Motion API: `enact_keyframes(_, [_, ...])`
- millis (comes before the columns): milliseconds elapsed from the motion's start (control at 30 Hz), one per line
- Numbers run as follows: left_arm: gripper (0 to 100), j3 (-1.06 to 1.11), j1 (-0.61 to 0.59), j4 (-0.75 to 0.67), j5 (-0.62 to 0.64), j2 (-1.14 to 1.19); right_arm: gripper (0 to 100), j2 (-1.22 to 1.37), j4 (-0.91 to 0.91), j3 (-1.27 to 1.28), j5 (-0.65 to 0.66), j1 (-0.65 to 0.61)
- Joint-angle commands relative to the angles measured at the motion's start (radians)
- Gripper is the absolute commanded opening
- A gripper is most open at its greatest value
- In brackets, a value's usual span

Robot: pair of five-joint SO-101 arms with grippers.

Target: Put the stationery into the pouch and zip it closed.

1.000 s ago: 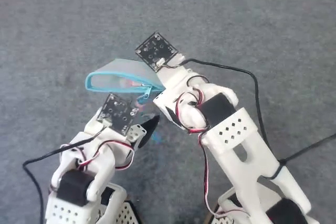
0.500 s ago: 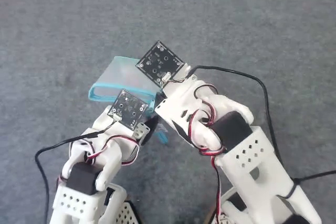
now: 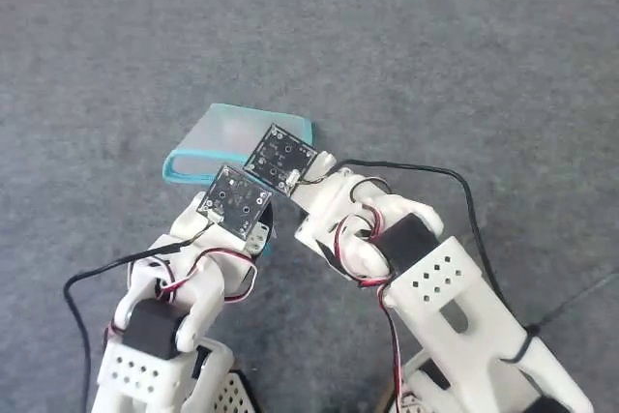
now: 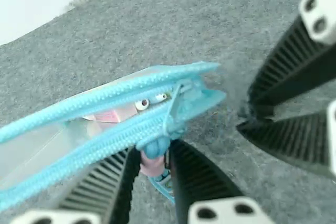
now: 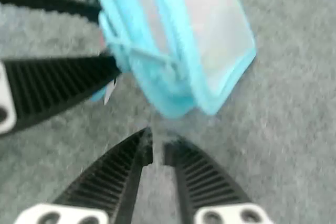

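The pouch point(image 3: 242, 137) is clear plastic with a light blue zipper and lies on the grey table. In the left wrist view the zipper's two rows point(image 4: 105, 124) stand apart, and pink stationery point(image 4: 107, 115) shows between them. My left gripper point(image 4: 155, 161) is shut on the pouch's near end, on a blue tab below the slider point(image 4: 176, 100). My right gripper point(image 5: 157, 153) hovers just off the pouch corner point(image 5: 181, 103), fingertips almost touching and holding nothing. Both arms meet at the pouch's near edge in the high view.
Grey carpet-like cloth point(image 3: 484, 74) covers the whole table, with open room on all sides of the pouch. A black cable point(image 3: 464, 200) loops over the right arm, and another trails off the left arm point(image 3: 87, 282).
The right arm has drawn back from above the pouch toward the near side and sunk lower. The pouch's raised mouth has dropped flatter onto the table. The left arm edged forward.
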Motion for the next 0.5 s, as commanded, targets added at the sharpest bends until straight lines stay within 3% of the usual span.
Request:
enact_keyframes(0, [4, -0.016, 0.000, -0.035, -0.015, 0.003, 19.3, -0.036, -0.143, 0.018, 0.023, -0.010])
enact_keyframes(100, [4, -0.016, 0.000, -0.034, -0.015, 0.003, 25.5, -0.027, -0.208, 0.026, 0.026, -0.008])
enact_keyframes(300, [4, -0.016, 0.002, -0.032, -0.017, 0.003, 25.5, -0.025, -0.285, 0.028, 0.028, -0.018])
enact_keyframes(467, [4, -0.016, 0.002, -0.031, -0.017, 0.003, 14.8, 0.053, -0.344, 0.028, 0.028, -0.018])
